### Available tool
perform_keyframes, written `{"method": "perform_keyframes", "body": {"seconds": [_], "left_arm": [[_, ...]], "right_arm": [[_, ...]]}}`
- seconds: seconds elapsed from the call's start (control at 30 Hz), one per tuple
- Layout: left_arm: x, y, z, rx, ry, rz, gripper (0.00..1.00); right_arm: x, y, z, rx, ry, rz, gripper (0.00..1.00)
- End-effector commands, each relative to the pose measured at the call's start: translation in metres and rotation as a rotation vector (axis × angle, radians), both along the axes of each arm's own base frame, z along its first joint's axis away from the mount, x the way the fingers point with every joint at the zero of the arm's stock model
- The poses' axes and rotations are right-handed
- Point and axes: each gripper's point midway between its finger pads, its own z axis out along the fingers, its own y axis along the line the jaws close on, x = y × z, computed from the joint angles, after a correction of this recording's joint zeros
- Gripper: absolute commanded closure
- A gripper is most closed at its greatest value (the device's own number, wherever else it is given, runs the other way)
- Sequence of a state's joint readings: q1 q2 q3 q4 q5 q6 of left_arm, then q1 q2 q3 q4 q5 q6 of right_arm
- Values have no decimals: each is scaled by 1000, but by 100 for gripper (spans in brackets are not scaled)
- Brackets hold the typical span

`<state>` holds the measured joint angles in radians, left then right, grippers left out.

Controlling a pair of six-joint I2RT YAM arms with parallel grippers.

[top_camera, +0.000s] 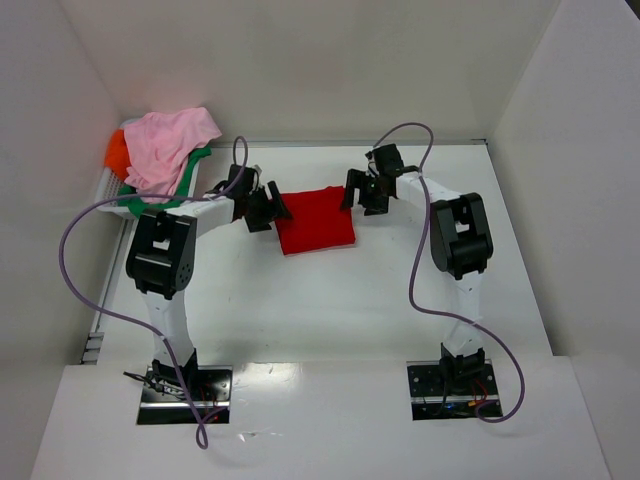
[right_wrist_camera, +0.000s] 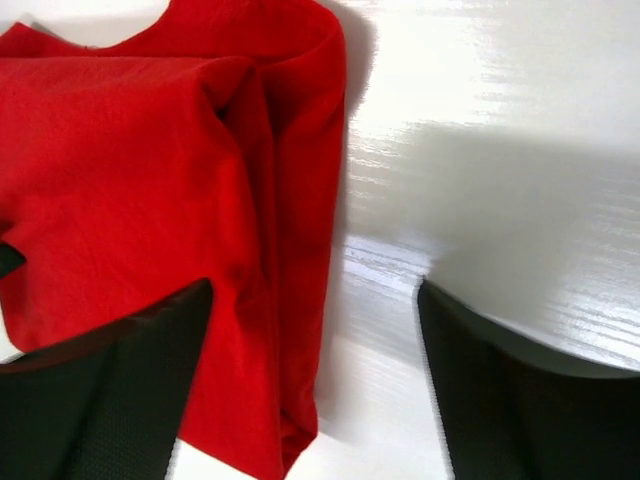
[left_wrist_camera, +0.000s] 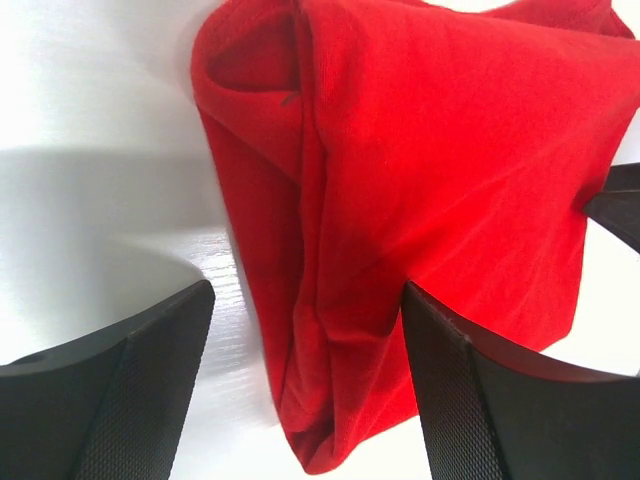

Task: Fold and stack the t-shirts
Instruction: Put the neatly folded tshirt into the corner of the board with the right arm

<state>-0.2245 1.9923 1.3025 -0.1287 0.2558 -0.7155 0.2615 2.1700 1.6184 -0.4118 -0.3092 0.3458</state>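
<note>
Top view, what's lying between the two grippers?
A folded red t-shirt lies flat between the left gripper and the right gripper, clearest in the top view.

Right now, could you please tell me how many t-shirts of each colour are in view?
red t-shirt: 1
pink t-shirt: 1
green t-shirt: 1
orange t-shirt: 1
Total: 4
</note>
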Motion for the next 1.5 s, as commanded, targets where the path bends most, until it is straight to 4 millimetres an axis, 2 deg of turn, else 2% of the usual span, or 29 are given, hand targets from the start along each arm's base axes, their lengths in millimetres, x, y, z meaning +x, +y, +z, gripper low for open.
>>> {"method": "perform_keyframes", "body": {"seconds": [0.0,0.13,0.23,0.27,0.43,0.57,0.7,0.8,0.93,0.97,1.13,1.37,1.47], "left_arm": [[12,-2,11,8,-36,-5,17],[10,-2,12,10,-27,-19,17],[7,-9,17,-24,-20,-47,17],[9,-7,15,-36,-21,-47,17],[10,-8,17,-68,-14,-62,17],[7,-6,6,-51,21,-74,17],[8,-8,5,-59,24,-81,17],[12,-5,3,-59,25,-72,17],[10,-4,2,-58,34,-71,17],[12,0,2,-58,34,-62,17],[12,10,8,-49,26,-57,17],[12,14,11,-41,15,-75,17],[15,17,10,-44,11,-79,17]], "right_arm": [[14,-2,2,-11,-32,5,9],[15,5,5,30,-31,23,0],[12,13,5,78,-25,32,0],[8,14,-2,86,0,29,0],[1,24,-6,154,27,53,0],[-3,27,-20,176,53,51,0],[-8,27,-32,176,87,53,0],[-11,27,-38,171,106,52,8],[-18,23,-47,157,129,43,10],[-26,27,-51,151,149,53,11],[-29,25,-63,81,163,20,16],[-35,44,-66,0,164,42,19],[-37,44,-69,-21,169,30,32]]}}
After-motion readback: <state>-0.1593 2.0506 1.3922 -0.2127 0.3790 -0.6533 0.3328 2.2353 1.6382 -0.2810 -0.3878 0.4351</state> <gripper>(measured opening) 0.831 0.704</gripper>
